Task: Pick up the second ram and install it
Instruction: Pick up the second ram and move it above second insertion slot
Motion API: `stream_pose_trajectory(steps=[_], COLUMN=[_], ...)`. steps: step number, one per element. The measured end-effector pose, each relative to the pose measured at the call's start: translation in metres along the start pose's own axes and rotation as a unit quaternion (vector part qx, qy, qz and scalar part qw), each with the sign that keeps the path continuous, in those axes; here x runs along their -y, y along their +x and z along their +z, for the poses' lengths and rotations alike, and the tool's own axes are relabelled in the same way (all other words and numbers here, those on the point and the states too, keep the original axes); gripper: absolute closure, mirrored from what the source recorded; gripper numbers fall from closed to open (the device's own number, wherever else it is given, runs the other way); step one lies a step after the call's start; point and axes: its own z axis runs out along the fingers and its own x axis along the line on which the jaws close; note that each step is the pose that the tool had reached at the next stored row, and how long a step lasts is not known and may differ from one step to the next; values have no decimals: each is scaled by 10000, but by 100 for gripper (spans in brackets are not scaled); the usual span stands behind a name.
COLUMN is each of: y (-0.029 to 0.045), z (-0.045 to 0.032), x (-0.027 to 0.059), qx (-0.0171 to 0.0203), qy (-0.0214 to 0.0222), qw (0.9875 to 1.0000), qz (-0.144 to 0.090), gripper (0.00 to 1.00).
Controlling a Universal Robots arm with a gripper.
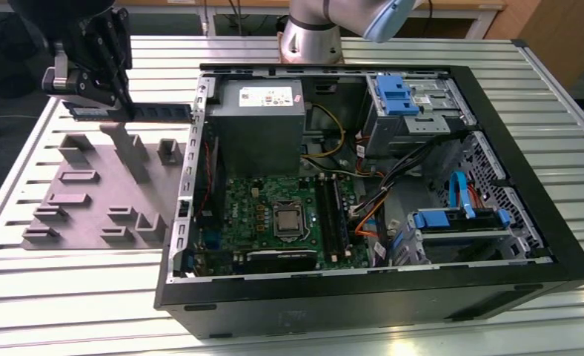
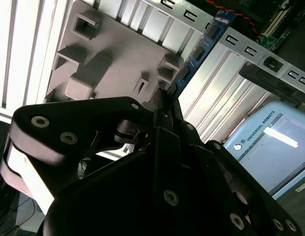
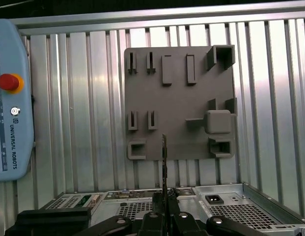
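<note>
The gripper (image 1: pixel 114 102) was closed on the second ram (image 1: pixel 153 112), holding the stick level and on its long edge in the air. It hung above the far part of the grey holder plate (image 1: pixel 94 196), clear of the plate's posts. Its free end reached toward the open computer case (image 1: pixel 529 256) and stood just beside the case's wall. In the second wrist view the blue board (image 2: pixel 196 49) ran out past the fingertips (image 2: pixel 164 101). In the first wrist view it showed edge-on (image 3: pixel 164 157). The case lay on the slatted desk (image 1: pixel 75 315), on the exterior view's right of the plate, with the green motherboard (image 1: pixel 257 215) inside it.
</note>
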Motion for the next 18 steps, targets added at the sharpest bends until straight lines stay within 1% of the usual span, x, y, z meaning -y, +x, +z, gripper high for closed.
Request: stream_pose_trajectory(steps=[18], y=[-11], z=[-2], x=[139], qx=[1], qy=[0], qw=[10000], qz=[0], gripper=[86])
